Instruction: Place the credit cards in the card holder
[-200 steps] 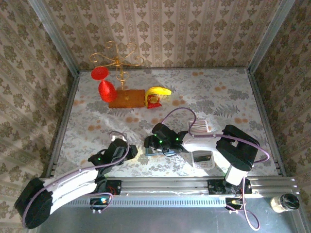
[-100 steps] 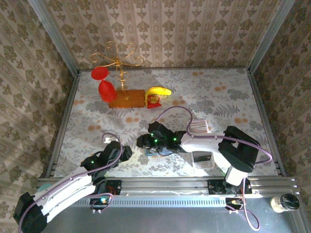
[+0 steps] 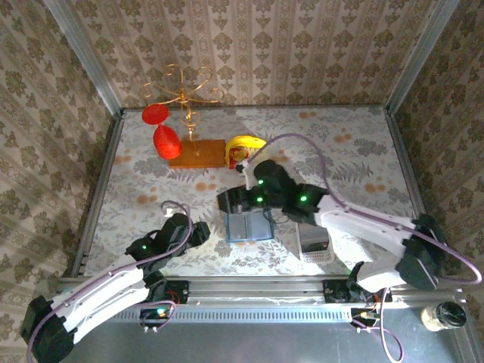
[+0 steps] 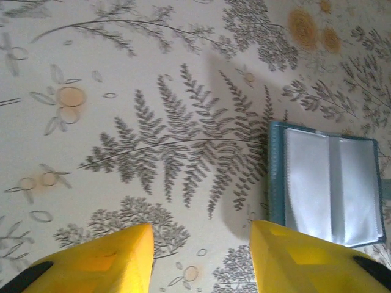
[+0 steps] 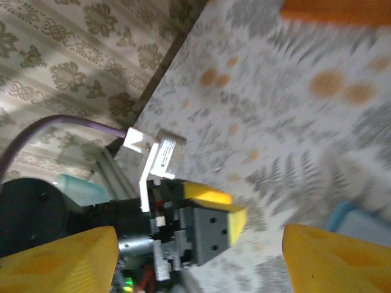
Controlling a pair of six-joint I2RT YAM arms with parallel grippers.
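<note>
The tablecloth [image 3: 340, 144] is white, printed with grey ferns and orange dots. The walls [image 3: 302, 45] are beige with a damask pattern. The card holder [image 4: 276, 177] is teal-blue with 2 pale glossy sleeves. The left gripper [image 4: 201, 259] has 2 yellow fingers [image 4: 104, 262]. The stand [image 3: 185, 94] is gold, the goblet beside it [image 3: 165, 141] red, and the banana [image 3: 246, 142] yellow.

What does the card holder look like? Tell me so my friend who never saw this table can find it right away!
Start at the flowery table and look near the middle of its front edge. The card holder lies flat and open there, like a little book. It is teal-blue with shiny pale pockets inside, while the tray on its right is white.
</note>
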